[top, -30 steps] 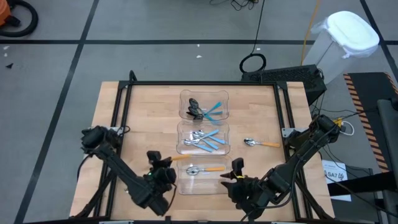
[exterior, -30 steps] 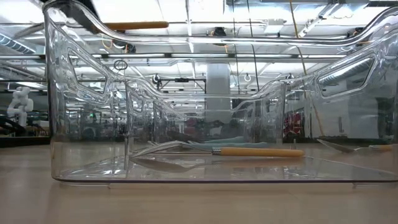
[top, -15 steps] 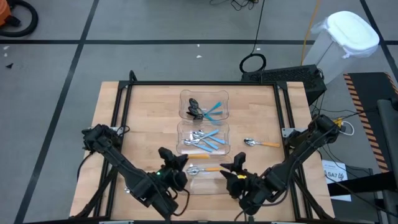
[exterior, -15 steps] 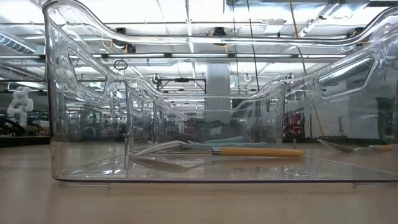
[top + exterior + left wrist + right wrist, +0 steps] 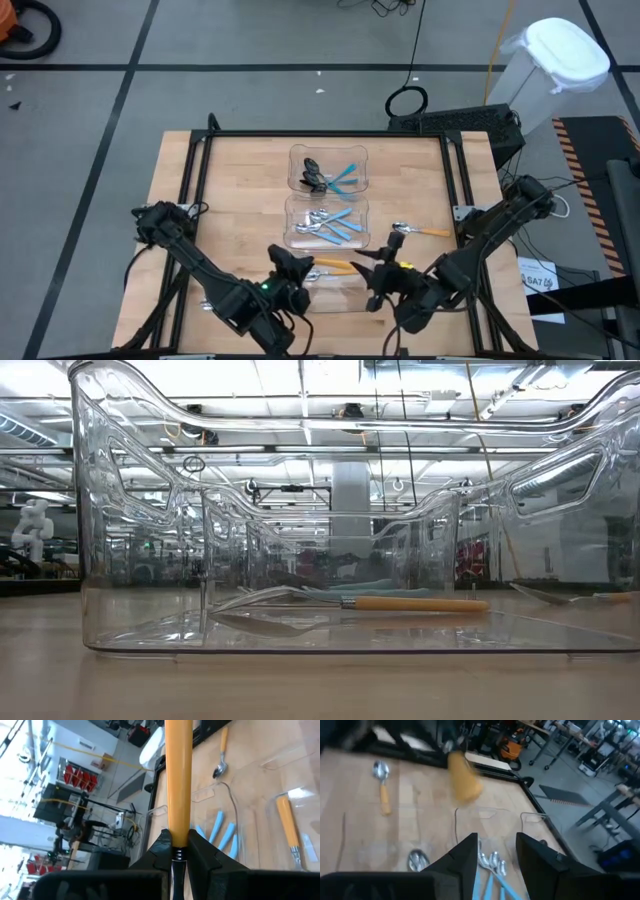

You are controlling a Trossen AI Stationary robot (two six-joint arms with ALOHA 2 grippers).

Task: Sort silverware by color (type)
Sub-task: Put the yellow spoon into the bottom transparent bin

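The left jaws (image 5: 179,851) pinch an orange spoon (image 5: 178,775) by its handle, above the near bin's (image 5: 322,295) left side. The right jaws (image 5: 496,851) stand apart, holding nothing, over that bin's right side. The near bin holds one orange-handled utensil (image 5: 345,602). The middle bin (image 5: 293,222) holds silver spoons with blue handles (image 5: 332,228); the far bin (image 5: 296,163) holds dark ones (image 5: 330,179). Another orange spoon (image 5: 420,231) lies on the counter (image 5: 230,200), right of the bins. The arms reach in from the left and right sides, wrists angled toward each other.
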